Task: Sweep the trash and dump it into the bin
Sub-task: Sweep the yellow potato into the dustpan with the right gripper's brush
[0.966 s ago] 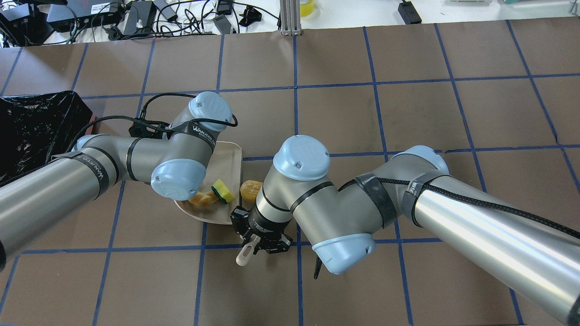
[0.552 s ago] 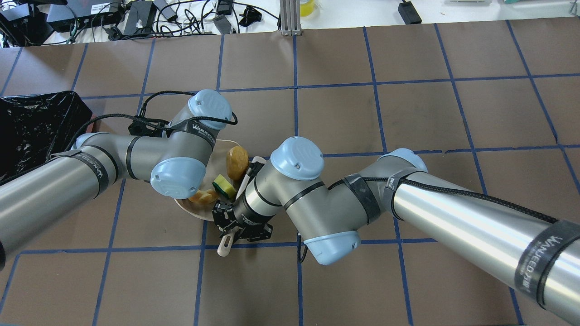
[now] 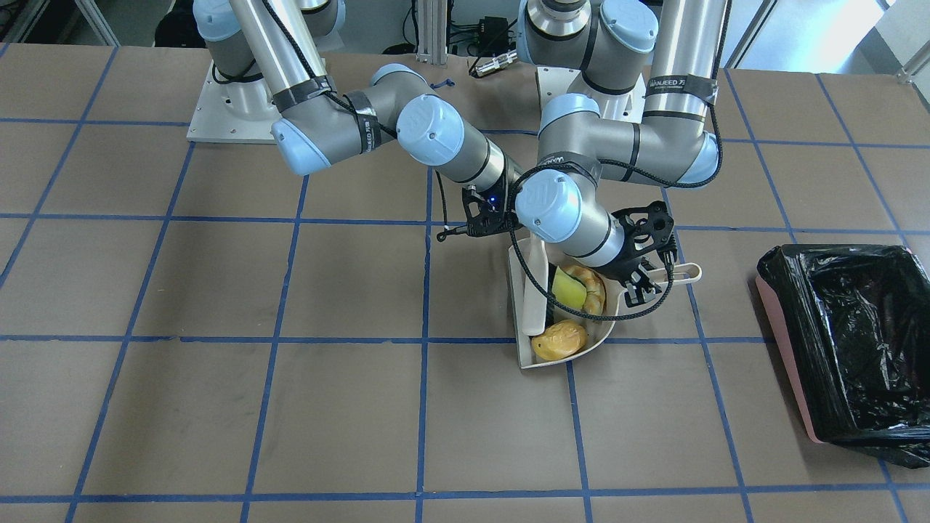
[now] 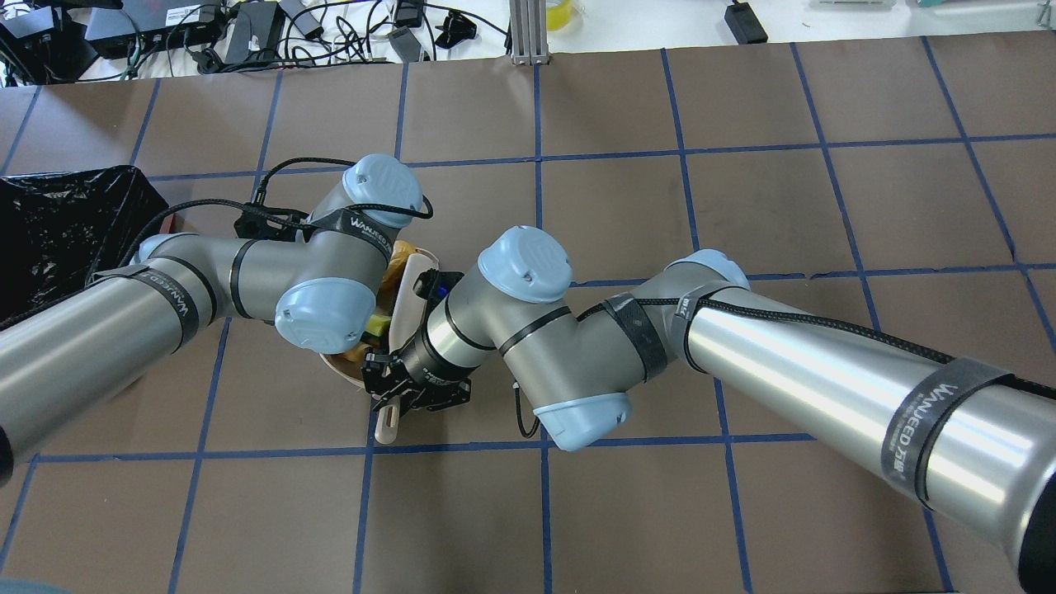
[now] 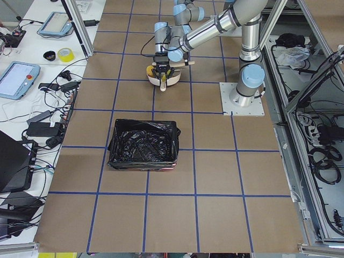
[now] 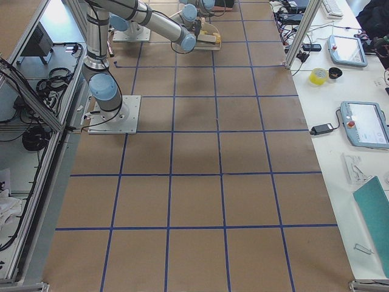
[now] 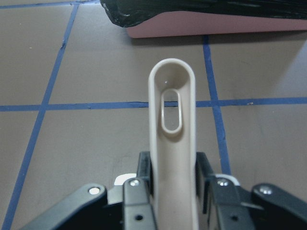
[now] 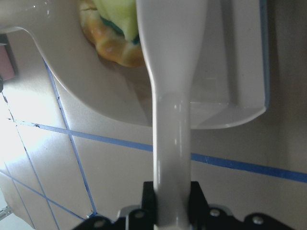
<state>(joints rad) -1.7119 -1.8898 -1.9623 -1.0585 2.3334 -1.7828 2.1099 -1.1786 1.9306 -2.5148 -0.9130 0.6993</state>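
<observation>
Desk (image 3: 218, 290): brown mats, blue tape grid. White benches alongside it carry cables and power units (image 4: 247, 33) and tablets (image 5: 19, 78).

The bin (image 3: 783, 349), pink with a black liner, stands on the robot's left, well apart from the dustpan (image 3: 516, 305).

The left fingers (image 7: 147, 167) are closed on the dustpan's handle. The right fingers (image 8: 149, 192) are clamped on the pale sweeper (image 3: 535, 290), whose blade is inside the pan.

The front-facing view shows the potato lump (image 3: 558, 340), sponge (image 3: 569, 289) and braided bread roll all in the pan. Overhead, the arms cover most of them. The left wrist view shows the bin's pink wall beyond the handle tip.
</observation>
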